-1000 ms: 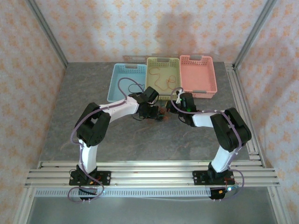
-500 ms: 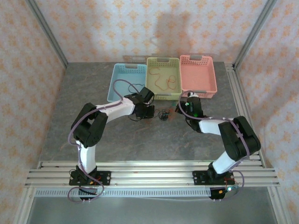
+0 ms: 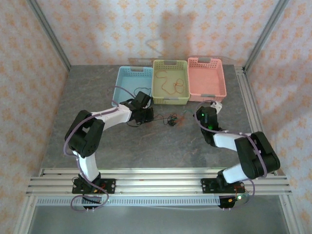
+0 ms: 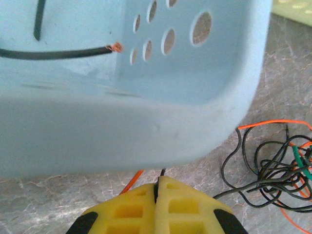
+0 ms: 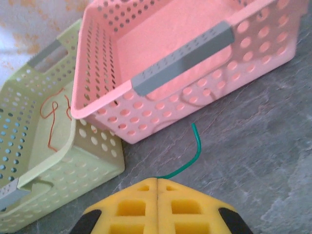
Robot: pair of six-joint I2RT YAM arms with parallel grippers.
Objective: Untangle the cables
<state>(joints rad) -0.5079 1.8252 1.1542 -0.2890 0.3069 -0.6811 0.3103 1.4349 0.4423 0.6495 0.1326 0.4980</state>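
Green cable [image 5: 199, 146] pinched in closed right hand [image 5: 157, 180] | black cable [image 4: 161, 171] in closed left hand [image 4: 158, 179]

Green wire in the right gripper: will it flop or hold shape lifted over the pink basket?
Likely springy, not limp: the green wire keeps a smooth curve beyond the shut right gripper. Probably very light, being thin. Its free end might catch holes in the pink basket.

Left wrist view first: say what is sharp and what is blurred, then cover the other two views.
Left wrist: the near wall of the blue basket is soft, the cables beside it sharper. Right wrist: pink basket and green cable crisp. Top external: even light, a faint shadow on the back wall.
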